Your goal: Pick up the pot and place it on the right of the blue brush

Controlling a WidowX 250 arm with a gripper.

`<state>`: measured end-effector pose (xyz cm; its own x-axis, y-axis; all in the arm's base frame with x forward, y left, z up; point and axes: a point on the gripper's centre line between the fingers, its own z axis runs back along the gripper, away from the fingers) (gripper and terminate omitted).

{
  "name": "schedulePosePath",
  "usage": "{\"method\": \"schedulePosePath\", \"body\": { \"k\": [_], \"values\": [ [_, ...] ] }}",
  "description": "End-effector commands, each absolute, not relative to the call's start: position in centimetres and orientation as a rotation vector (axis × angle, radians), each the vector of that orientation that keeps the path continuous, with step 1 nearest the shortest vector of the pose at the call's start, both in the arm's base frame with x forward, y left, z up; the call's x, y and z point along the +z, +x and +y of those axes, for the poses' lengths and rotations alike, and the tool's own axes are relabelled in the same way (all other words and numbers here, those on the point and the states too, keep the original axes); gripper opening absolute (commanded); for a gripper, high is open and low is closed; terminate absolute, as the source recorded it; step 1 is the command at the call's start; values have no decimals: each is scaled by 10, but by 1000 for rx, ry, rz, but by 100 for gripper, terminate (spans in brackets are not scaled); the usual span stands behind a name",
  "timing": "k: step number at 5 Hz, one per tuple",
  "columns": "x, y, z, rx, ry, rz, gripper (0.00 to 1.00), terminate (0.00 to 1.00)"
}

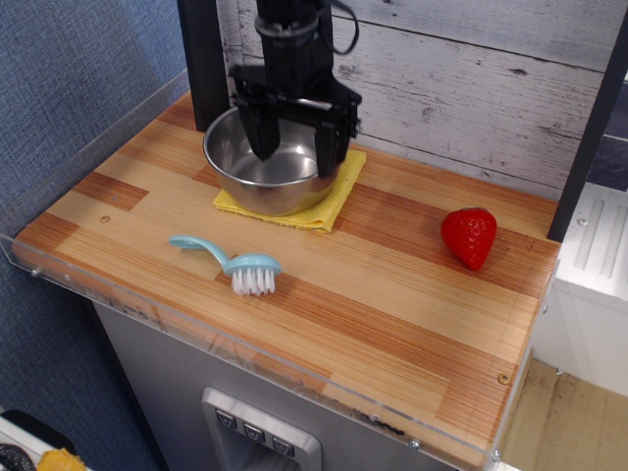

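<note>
Wooden worktop (392, 294) with a clear plastic lip along its front and left edges, seen from above the front edge; whitewashed plank wall behind. The pot (265, 169), a shiny steel bowl with a rolled rim, stands upright near the back-left corner, resting on a yellow cloth (329, 204) whose right and front margins show beyond the bowl; a dark vertical post (204, 59) rises just behind the pot's left side. The black gripper (296, 147) hangs from above over the pot, its two fingers spread wide and empty; the left finger (263, 132) reaches down inside the bowl, while the right finger (331, 147) stands at the bowl's right rim, over the cloth; whether either finger touches the metal cannot be told. The blue brush (231, 260) lies toward the front-left part of the worktop, well apart from the pot; curved handle pointing toward the left edge, white bristles facing the front edge. A red strawberry (469, 236) sits near the right edge, toward the back, apart from all other items; the middle and front-right of the worktop show bare wood.
</note>
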<state>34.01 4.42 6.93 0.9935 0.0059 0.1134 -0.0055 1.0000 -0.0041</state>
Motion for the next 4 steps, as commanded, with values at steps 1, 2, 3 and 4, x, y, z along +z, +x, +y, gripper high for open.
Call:
{"method": "schedulePosePath", "body": {
  "k": [1, 2, 3, 4],
  "values": [
    [52, 358, 39, 3, -21, -142, 100, 0],
    [39, 356, 37, 18, -18, -138, 0, 0],
    [48, 353, 37, 17, -22, -144, 0, 0],
    [76, 346, 36, 18, -24, -177, 0, 0]
  ]
}}
